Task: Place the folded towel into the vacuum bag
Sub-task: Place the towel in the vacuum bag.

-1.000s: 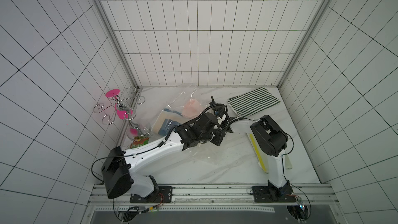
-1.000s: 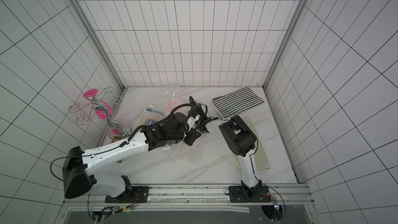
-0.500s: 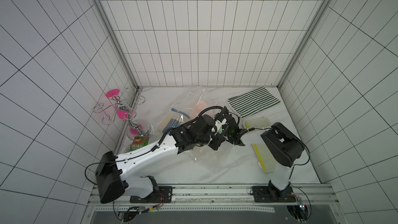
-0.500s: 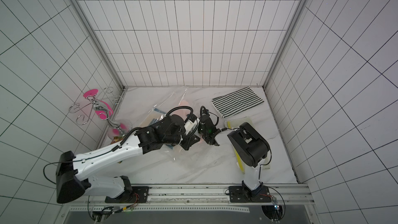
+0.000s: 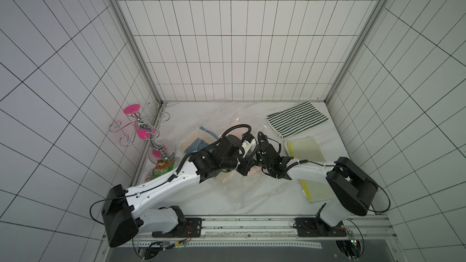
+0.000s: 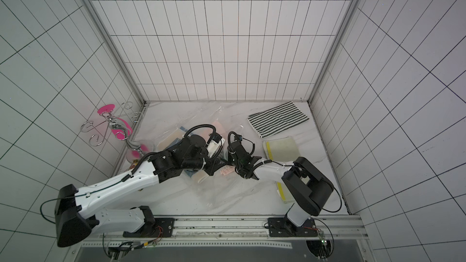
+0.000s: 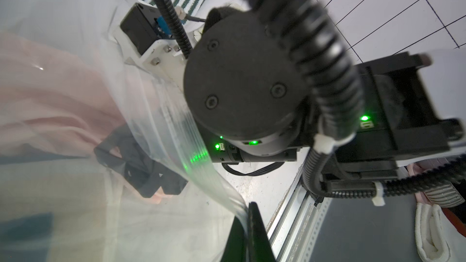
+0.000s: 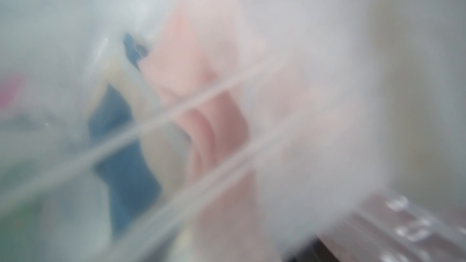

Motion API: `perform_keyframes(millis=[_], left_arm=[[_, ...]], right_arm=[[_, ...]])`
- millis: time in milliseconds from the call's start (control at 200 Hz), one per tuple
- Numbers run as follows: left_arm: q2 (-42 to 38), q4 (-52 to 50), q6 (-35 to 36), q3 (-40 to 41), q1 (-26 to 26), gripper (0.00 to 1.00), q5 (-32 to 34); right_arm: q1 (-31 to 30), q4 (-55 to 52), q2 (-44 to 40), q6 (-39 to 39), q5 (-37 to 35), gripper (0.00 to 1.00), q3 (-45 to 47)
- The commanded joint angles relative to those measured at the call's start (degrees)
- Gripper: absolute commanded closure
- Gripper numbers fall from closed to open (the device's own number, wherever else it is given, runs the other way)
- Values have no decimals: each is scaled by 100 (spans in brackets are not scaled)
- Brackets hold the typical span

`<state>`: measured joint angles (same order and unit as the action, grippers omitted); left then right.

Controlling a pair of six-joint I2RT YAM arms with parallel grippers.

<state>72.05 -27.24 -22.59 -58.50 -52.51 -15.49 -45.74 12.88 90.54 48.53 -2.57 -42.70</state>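
The clear, crinkly vacuum bag [image 5: 227, 119] [image 6: 199, 124] lies across the middle of the marble table. My left gripper [image 7: 248, 212] [image 5: 245, 170] is shut on its zip-strip edge and holds the mouth up. My right gripper [image 7: 137, 170] [image 6: 230, 165] reaches into that mouth. Seen hazily through the plastic, its dark fingers stand apart, open. The pink folded towel [image 7: 50, 91] [image 8: 214, 132] [image 5: 253, 171] lies inside the bag against those fingers. Plastic blurs the right wrist view.
A blue towel [image 5: 196, 144] and a cream one [image 5: 189, 139] lie deeper in the bag. A striped towel [image 5: 297, 119] and cream-yellow towels [image 5: 305, 149] lie at the right. A wire stand with pink discs [image 5: 141, 127] and a snack packet [image 5: 161, 170] stand by the left wall.
My right arm has swung its elbow out to the right and front, bringing its gripper toward the front. My left gripper has drawn the bag edge toward the front.
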Motion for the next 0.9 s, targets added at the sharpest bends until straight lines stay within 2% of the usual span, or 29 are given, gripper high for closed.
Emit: perform_keyframes(millis=[0, 70, 150, 190, 335, 435, 490, 655, 805, 895], left_arm=[[111, 317, -198, -57, -69, 100, -143], [149, 500, -253, -52, -135, 100, -156], [244, 594, -257, -87, -196, 100, -157], [308, 597, -246, -109, -219, 100, -148], [447, 613, -228, -140, -277, 100, -138], [516, 611, -236, -128, -359, 100, -143], [554, 656, -284, -85, -431, 100, -163], [595, 796, -487, 164, -763, 100, -227], [569, 787, -475, 277, -821, 100, -154], [578, 696, -325, 180, -796, 100, -59]], right_arm=[[-14, -372, -391, -56, 54, 40, 268], [-126, -323, -594, 203, 47, 56, 516], [-249, -361, -730, 630, -328, 76, 764], [-253, -240, -703, 892, -465, 80, 899], [-175, 312, -319, 1518, -453, 75, 1167], [-133, 455, -23, 1590, -468, 74, 1116], [91, 398, 100, 1540, -501, 73, 1001], [1109, 735, 231, 946, -388, 74, 567], [1321, 396, 251, 231, -411, 72, -132], [1318, 308, 413, 145, -337, 69, -252]])
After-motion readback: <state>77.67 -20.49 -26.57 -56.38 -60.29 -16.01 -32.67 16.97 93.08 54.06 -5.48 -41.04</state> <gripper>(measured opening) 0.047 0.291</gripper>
